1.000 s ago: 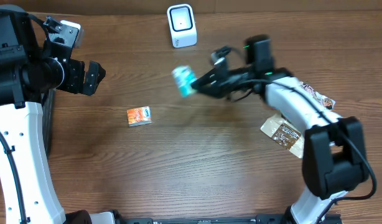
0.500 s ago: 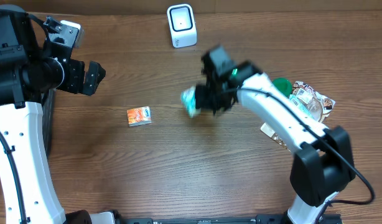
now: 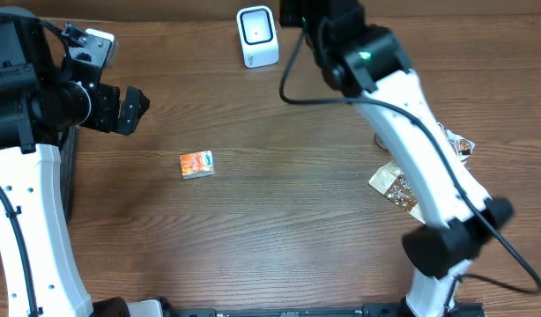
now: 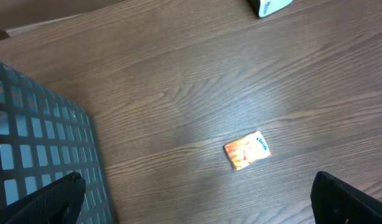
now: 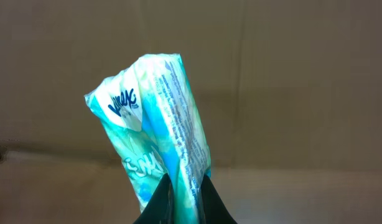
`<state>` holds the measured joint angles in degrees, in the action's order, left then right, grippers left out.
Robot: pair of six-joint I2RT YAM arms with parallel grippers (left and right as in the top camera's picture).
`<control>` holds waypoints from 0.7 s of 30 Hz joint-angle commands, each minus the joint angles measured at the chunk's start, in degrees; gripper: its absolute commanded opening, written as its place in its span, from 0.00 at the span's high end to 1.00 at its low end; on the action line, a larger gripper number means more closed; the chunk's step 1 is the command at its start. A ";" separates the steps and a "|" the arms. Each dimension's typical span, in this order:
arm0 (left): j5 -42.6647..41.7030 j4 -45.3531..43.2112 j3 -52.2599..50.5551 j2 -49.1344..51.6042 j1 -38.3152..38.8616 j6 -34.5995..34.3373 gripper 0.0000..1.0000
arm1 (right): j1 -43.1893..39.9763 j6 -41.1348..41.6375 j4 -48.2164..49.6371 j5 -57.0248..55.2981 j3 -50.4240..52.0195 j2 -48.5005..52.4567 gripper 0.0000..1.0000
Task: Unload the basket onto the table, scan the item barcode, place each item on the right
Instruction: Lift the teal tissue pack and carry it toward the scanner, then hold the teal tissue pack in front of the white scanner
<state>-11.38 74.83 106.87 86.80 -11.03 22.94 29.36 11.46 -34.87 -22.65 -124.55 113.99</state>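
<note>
My right gripper (image 5: 183,200) is shut on a teal and white packet (image 5: 157,118), which stands up from the jaws in front of a plain beige background. Seen from overhead, the right arm (image 3: 367,57) rises high to the top edge beside the white scanner (image 3: 257,35); its fingers and the packet are hidden there. My left gripper (image 3: 134,107) hangs open at the far left with nothing between its fingers (image 4: 54,199). A small orange packet (image 3: 196,164) (image 4: 247,150) lies flat on the table to its right.
A grey mesh basket (image 4: 29,143) stands at the left edge. Two snack packets (image 3: 400,189) (image 3: 451,141) lie at the right beside the right arm's base. The scanner's foot (image 4: 269,6) shows at the top of the left wrist view.
The right arm has swung the teal packet from the middle of the table up and back to the top edge by the scanner. The left arm has not moved.
</note>
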 commanded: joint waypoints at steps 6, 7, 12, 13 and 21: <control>-0.20 -0.07 1.03 0.09 -0.20 1.29 0.00 | 0.63 -27.21 18.84 -8.83 0.20 17.03 0.96; -0.20 -0.04 1.03 0.09 -0.20 1.29 0.00 | 0.74 -29.94 20.79 -8.81 0.20 18.36 0.96; -0.20 -0.07 1.03 0.09 -0.20 1.29 0.00 | 1.84 -42.27 26.95 -8.83 0.20 25.14 0.96; -0.20 -0.07 1.01 0.09 -0.20 1.29 0.00 | 2.10 -44.48 27.93 -8.83 0.20 26.34 0.96; -0.20 -0.07 1.03 0.09 -0.20 1.29 0.00 | 3.04 -50.51 32.24 -11.74 0.50 31.23 0.96</control>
<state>-11.38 74.83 106.87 86.80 -11.03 22.94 32.32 -35.42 -3.46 -32.29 -124.11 144.31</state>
